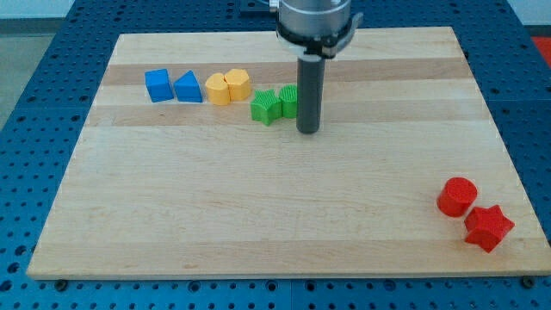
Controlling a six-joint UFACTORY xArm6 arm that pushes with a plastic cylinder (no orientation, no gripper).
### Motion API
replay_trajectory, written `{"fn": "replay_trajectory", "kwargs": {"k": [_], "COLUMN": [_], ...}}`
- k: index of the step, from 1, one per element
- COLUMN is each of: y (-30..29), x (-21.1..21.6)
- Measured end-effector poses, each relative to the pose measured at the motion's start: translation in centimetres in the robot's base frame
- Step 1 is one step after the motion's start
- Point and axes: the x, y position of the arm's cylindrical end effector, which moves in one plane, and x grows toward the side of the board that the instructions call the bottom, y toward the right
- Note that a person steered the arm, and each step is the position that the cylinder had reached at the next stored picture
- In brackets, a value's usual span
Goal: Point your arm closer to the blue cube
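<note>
The blue cube [157, 85] sits at the view's upper left on the wooden board [258, 207], touching a blue triangular block [188, 88] on its right. My tip [308, 130] is well to the right of the blue cube, just right of a green cylinder and a green star [266, 107]. Two yellow blocks [228, 86] lie between the blue pair and the green pair.
A red cylinder [456, 196] and a red star [488, 227] lie together at the view's lower right. The board rests on a blue perforated table [34, 103].
</note>
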Motion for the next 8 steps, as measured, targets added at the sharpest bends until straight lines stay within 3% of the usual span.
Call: {"fn": "replay_trajectory", "kwargs": {"k": [1,3,6,8], "y": [-0.6,-6.9,-22.1,-24.1], "x": [3.3,3.8,3.8,-2.6]}}
